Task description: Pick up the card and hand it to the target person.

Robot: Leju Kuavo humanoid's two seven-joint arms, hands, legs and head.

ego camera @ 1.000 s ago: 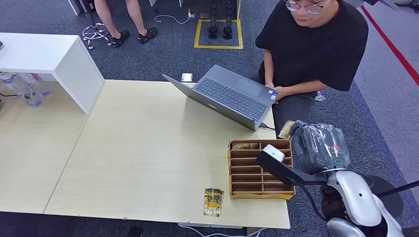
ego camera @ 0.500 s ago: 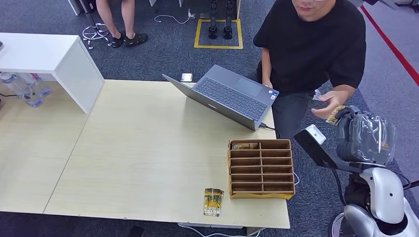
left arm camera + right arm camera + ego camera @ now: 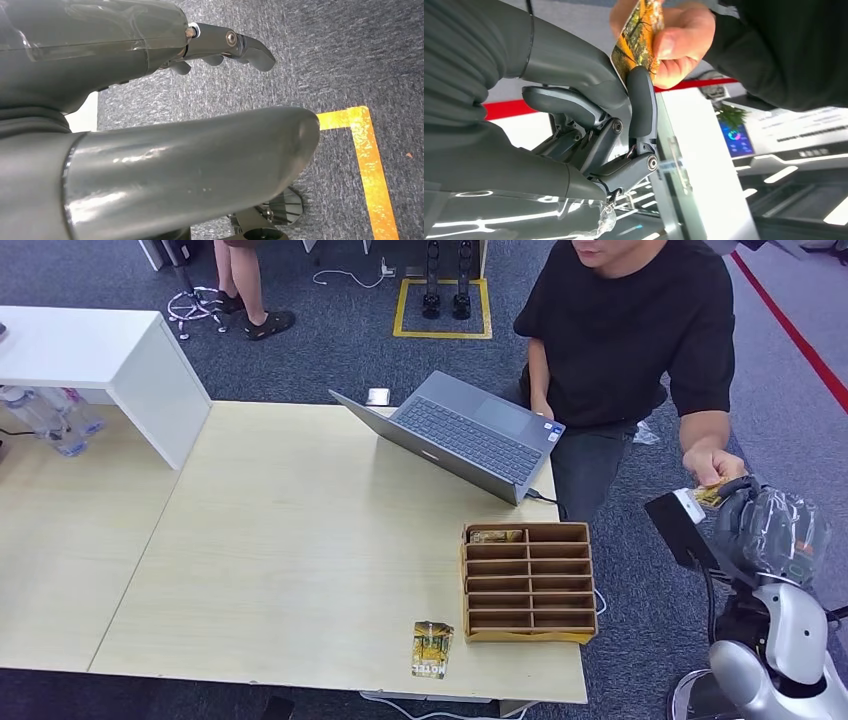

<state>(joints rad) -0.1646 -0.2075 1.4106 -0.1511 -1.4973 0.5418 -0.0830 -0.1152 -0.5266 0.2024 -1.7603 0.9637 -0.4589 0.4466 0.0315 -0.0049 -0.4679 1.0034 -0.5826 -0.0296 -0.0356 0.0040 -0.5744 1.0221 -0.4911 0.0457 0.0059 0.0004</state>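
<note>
Two hands meet at right edge of head view: right robot hand [image 3: 768, 525] off the bench [image 3: 300, 540], pinching card [image 3: 711, 494], person's hand [image 3: 712, 465] on it too. Laptop [image 3: 465, 435] upper centre, wooden organizer [image 3: 528, 582] lower centre. Left wrist view: left robot hand [image 3: 165, 100] over carpet, fingers loosely apart, holding nothing. Right wrist view: card [image 3: 638, 37] top centre, between thumb and finger, person's fingers gripping its far end.

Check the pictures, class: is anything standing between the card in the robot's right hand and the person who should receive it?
Nothing visible does. The right hand pinches the card, and the person's hand already grips the card's other end, so they meet directly, off the table's right side.
</note>
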